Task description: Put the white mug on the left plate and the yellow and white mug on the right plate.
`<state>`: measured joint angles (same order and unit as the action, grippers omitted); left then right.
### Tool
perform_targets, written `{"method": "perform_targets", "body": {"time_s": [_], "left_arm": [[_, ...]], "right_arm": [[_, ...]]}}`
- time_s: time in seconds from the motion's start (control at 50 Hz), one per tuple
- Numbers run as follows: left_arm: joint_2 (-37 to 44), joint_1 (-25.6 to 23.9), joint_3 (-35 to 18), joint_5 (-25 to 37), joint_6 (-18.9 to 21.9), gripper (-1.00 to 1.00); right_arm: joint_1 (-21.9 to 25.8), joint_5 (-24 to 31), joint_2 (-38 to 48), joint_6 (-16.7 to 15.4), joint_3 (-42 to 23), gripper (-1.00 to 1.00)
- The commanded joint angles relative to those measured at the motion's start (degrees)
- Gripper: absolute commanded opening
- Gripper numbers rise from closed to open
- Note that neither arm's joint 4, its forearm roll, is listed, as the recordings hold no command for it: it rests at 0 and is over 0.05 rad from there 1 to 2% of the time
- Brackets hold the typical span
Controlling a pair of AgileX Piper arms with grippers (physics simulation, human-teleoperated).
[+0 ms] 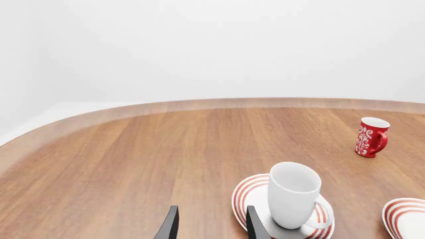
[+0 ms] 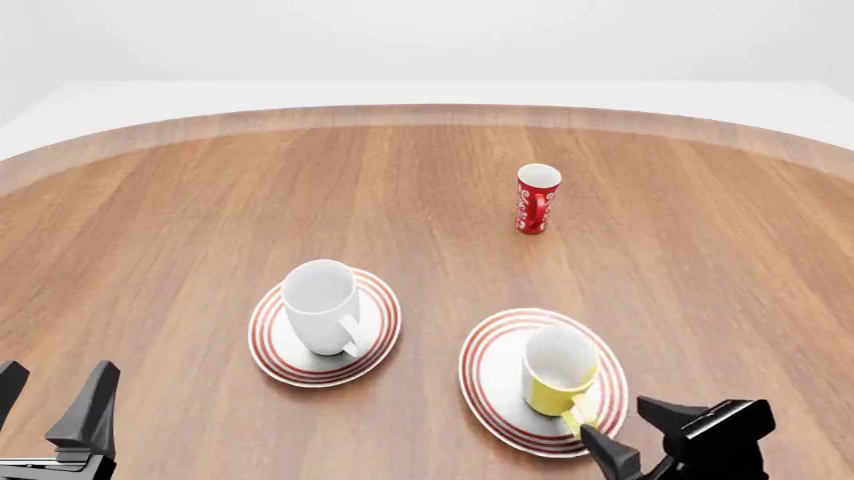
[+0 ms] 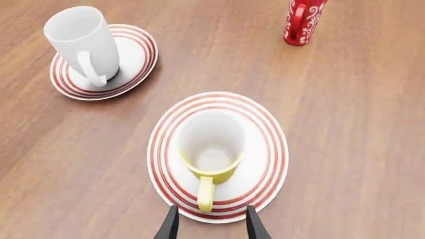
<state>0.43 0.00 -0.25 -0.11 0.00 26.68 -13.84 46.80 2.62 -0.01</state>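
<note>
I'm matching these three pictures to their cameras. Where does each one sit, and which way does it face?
Front view: above the arms' side, looking forward and down at both plates; both grippers, left and right, at the bottom.
Left wrist view: low, facing across the table; own fingers open.
Right wrist view: above the yellow and white mug; own fingers open.
All share the white mug and red mug.
</note>
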Motion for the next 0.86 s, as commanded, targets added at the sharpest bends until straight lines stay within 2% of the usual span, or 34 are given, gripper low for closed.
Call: {"method": "perform_targets", "body": {"time_s": [0.02,0.2,0.56,0.86], "left_arm": [[0.0,0.0,0.0,0.0,0.0,1.0],[0.0,0.0,0.0,0.0,0.0,1.0],[0.0,0.0,0.0,0.0,0.0,1.0],[0.0,0.0,0.0,0.0,0.0,1.0]], "right_arm": [[-2.2,8.2,-9.6,-1.1,0.0,1.0],[-4.5,15.6,-18.3,-1.9,0.0,1.0],[-9.2,22.6,-28.0,-2.7,0.0,1.0],[-13.5,32.2,-38.6,-3.0,-0.7,1.0]]}}
